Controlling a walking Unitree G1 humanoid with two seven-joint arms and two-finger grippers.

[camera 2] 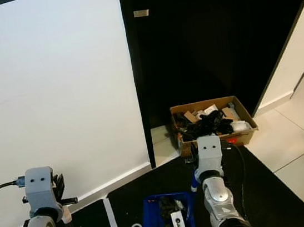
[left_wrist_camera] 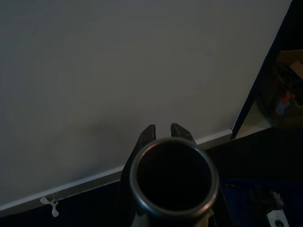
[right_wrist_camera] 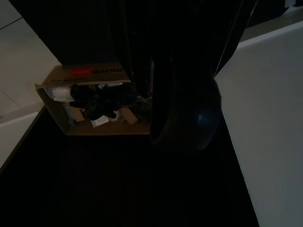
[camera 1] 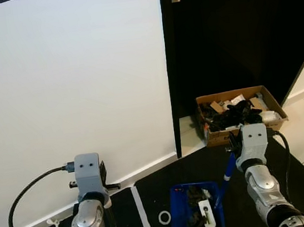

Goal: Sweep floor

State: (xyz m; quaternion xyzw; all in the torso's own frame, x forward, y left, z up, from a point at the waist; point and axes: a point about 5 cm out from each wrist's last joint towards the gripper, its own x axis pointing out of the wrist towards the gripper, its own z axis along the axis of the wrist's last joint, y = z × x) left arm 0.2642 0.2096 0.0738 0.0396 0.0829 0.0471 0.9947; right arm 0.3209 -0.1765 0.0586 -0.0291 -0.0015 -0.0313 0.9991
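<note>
While we get ready to sweep, our left gripper (left_wrist_camera: pixel 163 132) pinches a dark tube (left_wrist_camera: pixel 173 177), likely the broom's stick, held upright by the white wall (camera 1: pixel 70 85). Our right gripper (camera 1: pixel 236 146) holds a blue handle (camera 1: pixel 227 172) that leads down to the blue dustpan (camera 1: pixel 180 221) on the dark floor (camera 1: pixel 166 179), but we cannot tell how its fingers sit. Black bits and a white piece (camera 1: pixel 207 215) lie in the dustpan. Behind it, a cardboard box (camera 1: pixel 240 114) holds dark scraps and paper.

We log a blue dustpan (camera 1: pixel 196 217) at lower centre on the dark floor (camera 1: pixel 166 179), loaded with dark debris, its blue handle (camera 1: pixel 227 173) angled up right.
</note>
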